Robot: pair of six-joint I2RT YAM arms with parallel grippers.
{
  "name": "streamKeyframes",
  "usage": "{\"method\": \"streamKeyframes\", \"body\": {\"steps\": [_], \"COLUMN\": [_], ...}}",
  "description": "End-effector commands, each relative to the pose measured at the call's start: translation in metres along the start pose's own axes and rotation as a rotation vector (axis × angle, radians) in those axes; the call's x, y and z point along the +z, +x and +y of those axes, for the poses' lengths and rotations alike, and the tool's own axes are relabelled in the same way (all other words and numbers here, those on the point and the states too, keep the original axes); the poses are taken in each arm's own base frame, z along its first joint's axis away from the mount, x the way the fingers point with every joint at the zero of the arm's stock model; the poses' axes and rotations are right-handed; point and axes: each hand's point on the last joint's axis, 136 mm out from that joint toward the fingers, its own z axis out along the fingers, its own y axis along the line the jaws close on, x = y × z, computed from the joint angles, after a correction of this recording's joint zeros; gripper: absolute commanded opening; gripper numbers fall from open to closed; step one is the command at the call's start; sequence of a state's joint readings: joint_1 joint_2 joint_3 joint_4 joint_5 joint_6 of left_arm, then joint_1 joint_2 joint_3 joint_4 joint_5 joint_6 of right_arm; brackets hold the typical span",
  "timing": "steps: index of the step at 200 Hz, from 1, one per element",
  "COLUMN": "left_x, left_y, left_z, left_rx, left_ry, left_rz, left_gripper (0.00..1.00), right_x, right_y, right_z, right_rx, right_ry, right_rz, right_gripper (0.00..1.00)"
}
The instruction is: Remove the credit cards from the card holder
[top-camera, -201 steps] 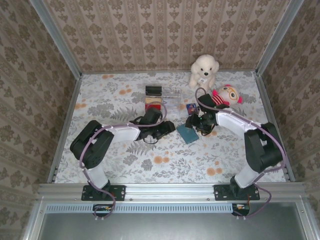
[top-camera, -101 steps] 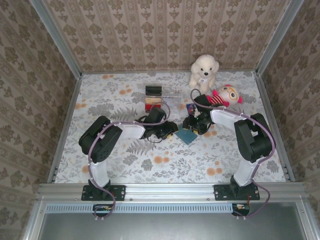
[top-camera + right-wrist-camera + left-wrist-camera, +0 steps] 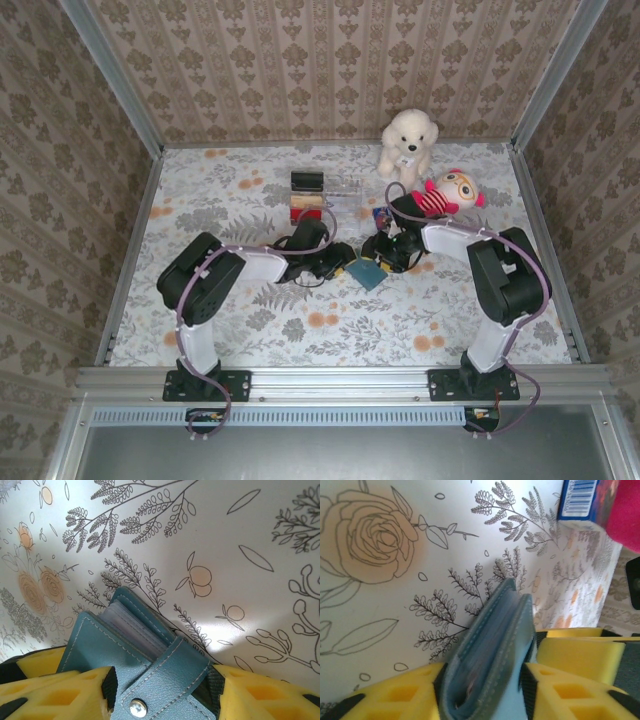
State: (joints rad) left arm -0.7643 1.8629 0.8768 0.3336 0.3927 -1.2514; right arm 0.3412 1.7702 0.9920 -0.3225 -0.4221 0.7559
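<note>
As the left gripper (image 3: 485, 692) and right gripper (image 3: 160, 695) both pinch the card holder (image 3: 366, 272) — opposite sides — mismatched pulls may wrench it loose.

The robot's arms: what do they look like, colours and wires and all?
The left arm and right arm match: chunky black rounded joints linked by white tubes, each on a black base plate. A thin purple cable runs along each. The jaws end in yellow plastic fingers moulded with square hollows.

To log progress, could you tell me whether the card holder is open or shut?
Shut: the holder's strap lies across its covers, with sleeves showing between. Snap fastened or not: cannot tell.
</note>
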Motion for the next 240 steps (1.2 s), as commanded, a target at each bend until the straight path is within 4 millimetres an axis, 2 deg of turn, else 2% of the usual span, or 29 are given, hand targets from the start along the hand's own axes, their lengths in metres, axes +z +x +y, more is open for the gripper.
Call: {"method": "streamKeyframes", "body": {"steps": [1, 48, 70, 94, 127, 178, 186, 208, 240], "left_x": [-0.011, -0.027, -0.026, -0.018, -0.009, -0.008, -0.009, -0.017, -0.034], "left_y": [0.006, 0.013, 0.020, 0.018, 0.009, 0.001, 0.000, -0.005, -0.010], "left_z": [0.015, 0.033, 0.035, 0.028, 0.022, 0.006, 0.003, -0.005, -0.008], "left_rx": [-0.039, -0.079, -0.077, -0.059, -0.036, 0.040, 0.057, 0.095, 0.165], "left_ry": [-0.043, -0.077, -0.079, -0.064, -0.047, 0.029, 0.044, 0.075, 0.070], "left_rz": [-0.015, -0.023, -0.003, 0.022, 0.025, 0.006, 0.002, -0.015, -0.033], "left_gripper": [0.49, 0.52, 0.52, 0.50, 0.41, 0.34, 0.29, 0.21, 0.12], "right_x": [-0.001, 0.000, 0.001, 0.003, 0.008, 0.012, 0.011, 0.003, -0.017], "right_y": [0.015, 0.025, 0.030, 0.031, 0.032, 0.037, 0.037, 0.032, 0.021], "right_z": [-0.006, -0.004, 0.002, 0.004, 0.004, 0.023, 0.026, 0.029, 0.022], "right_rx": [0.063, 0.113, 0.116, 0.108, 0.097, 0.078, 0.072, 0.028, -0.067], "right_ry": [0.012, -0.010, -0.033, -0.034, -0.043, -0.139, -0.152, -0.137, -0.036], "right_rz": [0.025, 0.021, 0.033, 0.036, 0.049, 0.095, 0.097, 0.068, -0.024], "right_gripper": [0.55, 0.56, 0.56, 0.54, 0.51, 0.49, 0.49, 0.49, 0.55]}}
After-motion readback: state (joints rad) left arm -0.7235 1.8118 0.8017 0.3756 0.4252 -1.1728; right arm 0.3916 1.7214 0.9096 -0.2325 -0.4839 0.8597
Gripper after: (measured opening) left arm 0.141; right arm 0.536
